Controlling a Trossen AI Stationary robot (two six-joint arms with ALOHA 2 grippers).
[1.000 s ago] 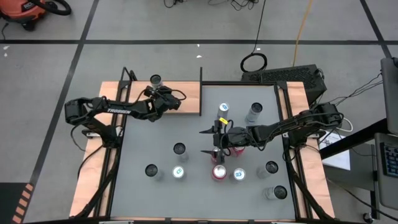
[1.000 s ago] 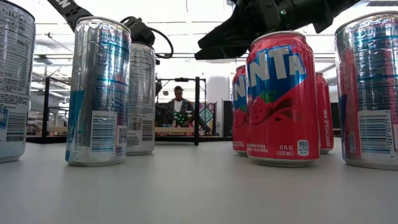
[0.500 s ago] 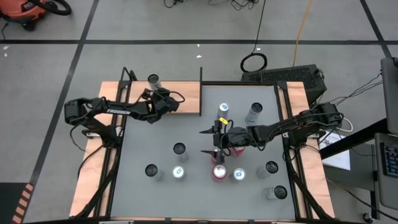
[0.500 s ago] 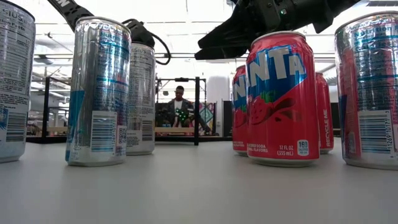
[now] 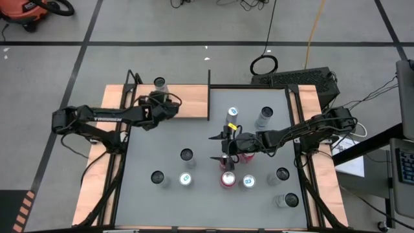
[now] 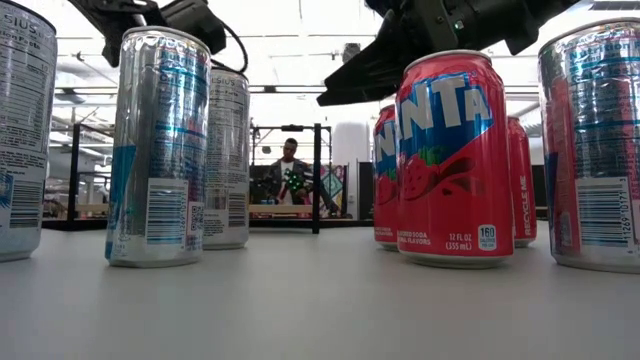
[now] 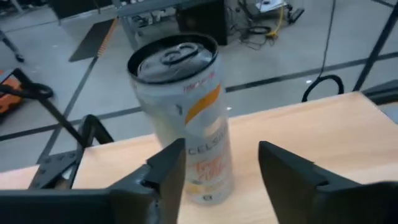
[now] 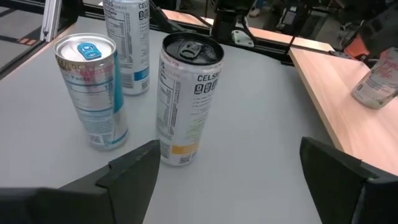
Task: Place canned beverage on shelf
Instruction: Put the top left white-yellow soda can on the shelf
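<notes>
A: How far along can the task be judged?

B: One white can (image 7: pixel 183 118) is seen standing on the shelf (image 5: pixel 191 103), at its far edge. The left gripper (image 7: pixel 221 171) is just in front of it, its fingers spread apart and clear of the can, so that placement looks done. Many cans are left on the grey table (image 5: pixel 155 149).

A: And the right gripper (image 5: pixel 226 145)?

B: It is held over the middle of the table, jaws wide apart, nothing gripped. A black-topped can (image 8: pixel 186 99) is seen ahead of it, so a pick looks next.

A: Which way is the placed can pointed?

B: Its long axis is upright, the tab end up.
</notes>
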